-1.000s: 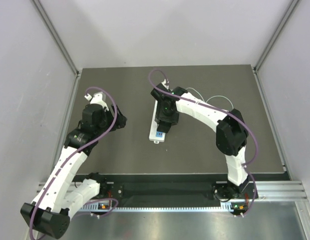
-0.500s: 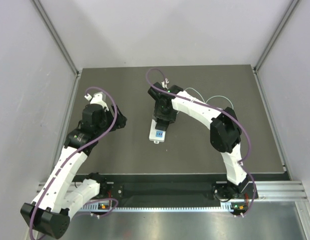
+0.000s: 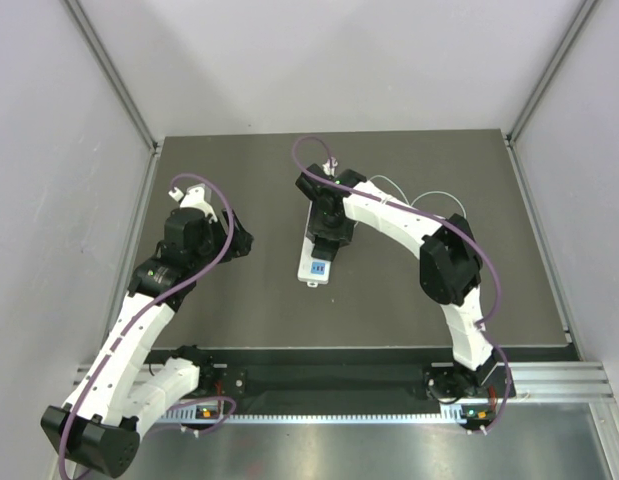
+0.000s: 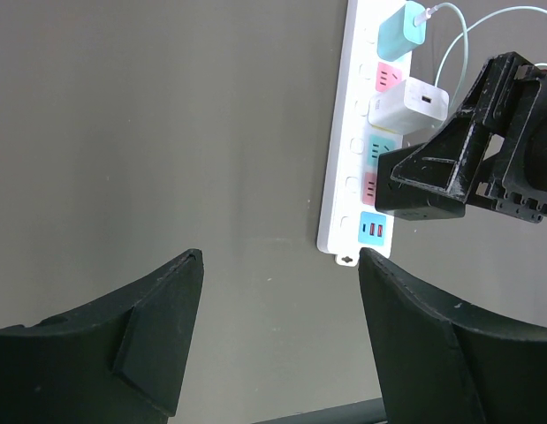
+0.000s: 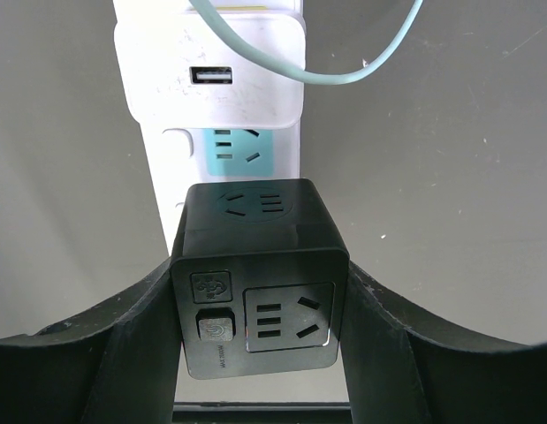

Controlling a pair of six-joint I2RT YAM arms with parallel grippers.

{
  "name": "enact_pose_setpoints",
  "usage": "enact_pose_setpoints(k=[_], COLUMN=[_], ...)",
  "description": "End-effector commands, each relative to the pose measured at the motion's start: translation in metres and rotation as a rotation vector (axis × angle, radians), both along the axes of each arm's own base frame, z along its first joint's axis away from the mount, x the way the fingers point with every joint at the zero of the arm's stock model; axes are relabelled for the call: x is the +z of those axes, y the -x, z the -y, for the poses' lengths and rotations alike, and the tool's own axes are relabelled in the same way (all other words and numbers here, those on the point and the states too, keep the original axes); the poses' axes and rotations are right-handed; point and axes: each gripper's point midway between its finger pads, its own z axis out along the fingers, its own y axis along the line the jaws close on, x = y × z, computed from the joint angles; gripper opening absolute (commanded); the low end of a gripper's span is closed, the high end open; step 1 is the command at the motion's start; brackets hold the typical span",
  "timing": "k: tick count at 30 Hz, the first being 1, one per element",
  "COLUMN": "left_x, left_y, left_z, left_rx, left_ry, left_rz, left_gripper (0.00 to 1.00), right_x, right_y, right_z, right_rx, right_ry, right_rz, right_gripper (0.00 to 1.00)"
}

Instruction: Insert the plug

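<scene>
Dark tabletop (image 3: 239, 300), pale walls (image 3: 339, 60), teal plug (image 4: 401, 31)

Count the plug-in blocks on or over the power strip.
3. The teal plug at the strip's far end; the white block next along; the black cube held in the right gripper. More may hide under that gripper.

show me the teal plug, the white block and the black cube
teal plug (image 4: 403, 34), left wrist view, middle of its top face
white block (image 4: 408, 106), left wrist view, middle of its top
black cube (image 5: 260, 309), right wrist view, near face
</scene>
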Motion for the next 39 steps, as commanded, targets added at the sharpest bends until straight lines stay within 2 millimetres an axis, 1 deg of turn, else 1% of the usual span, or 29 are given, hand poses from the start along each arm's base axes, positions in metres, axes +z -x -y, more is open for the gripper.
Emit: enact_pose_setpoints(k=[1,7,10,11,12,13,17,19,23,26,32,39], left_x=[0.006,0.007,0.006,0.007,0.007,0.006,0.006,0.005,0.005,0.006,0.006,0.006], left_y=[0.0,-0.001,-0.001,-0.001,0.0,0.0,-0.001,0.0,0.001,0.0,0.0,0.001], left_z=[-0.002,-0.001,-0.001,-0.001,-0.001,-0.001,0.001,0.001,0.001,0.001,0.002,0.0], left_rx=[0.014,0.012,0.011,0.009,0.009,0.008,0.003,0.0,0.001,0.002,-0.003,0.002], left_ry=[0.009,0.013,0.013,0.015,0.015,0.015,0.018,0.018,0.017,0.017,0.021,0.018], left_rz=[0.023,0.025,0.024,0.026,0.025,0.023,0.022,0.019,0.021,0.023,0.023,0.027], left_gripper=[0.75,0.75,0.75,0.75,0.75,0.75,0.75,0.75,0.75,0.75,0.75,0.75], right_x=[0.002,-0.004,-0.006,-0.004,-0.007,-0.004,-0.008,-0.007,-0.009,-0.009,0.002,0.0], right_y=[-0.005,0.002,0.004,0.004,0.006,0.004,0.012,0.014,0.014,0.019,0.024,0.025], right_z=[-0.009,-0.002,-0.005,-0.008,-0.007,-0.009,-0.012,-0.015,-0.01,-0.008,-0.007,-0.013], right_rx=[-0.008,-0.001,0.006,0.008,0.014,0.017,0.034,0.042,0.034,0.036,0.044,0.06], right_ry=[-0.031,-0.001,-0.008,-0.014,0.0,-0.006,-0.008,-0.014,0.011,0.016,-0.007,-0.016], right_rz=[0.005,-0.021,-0.032,-0.03,-0.043,-0.038,-0.067,-0.064,-0.066,-0.081,-0.07,-0.084], right_gripper=[0.0,0.0,0.0,0.0,0.0,0.0,0.0,0.0,0.0,0.0,0.0,0.0])
